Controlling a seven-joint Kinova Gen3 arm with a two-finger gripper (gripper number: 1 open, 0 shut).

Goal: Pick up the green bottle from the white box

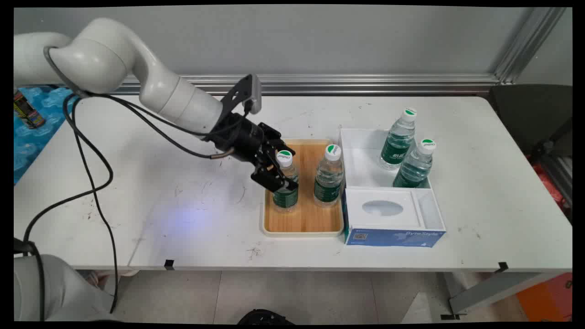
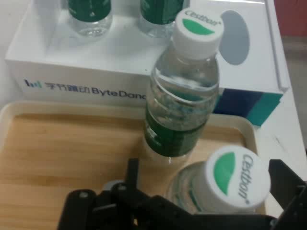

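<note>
The pincer [image 1: 279, 176] is sitting wide apart around a water bottle [image 1: 285, 183] on the wooden tray [image 1: 304, 219], not squeezing it yet. A second bottle [image 1: 328, 176] is standing just past the pincer. Two more bottles [image 1: 406, 151] are already standing in the white box [image 1: 356, 151] beyond, on the bench [image 1: 183, 205].

On the white desk [image 1: 137, 214] lies a wooden tray [image 1: 304, 219] with a pale rim, carrying two upright water bottles: one on the left [image 1: 286, 194] and one on the right [image 1: 328, 176]. Just beside the tray's right side stands a white open box [image 1: 393, 235] with blue printing; two more bottles [image 1: 398, 139] [image 1: 415, 164] stand in its far compartment. A dark chair [image 1: 530, 116] sits beyond the desk's far right corner.
</note>
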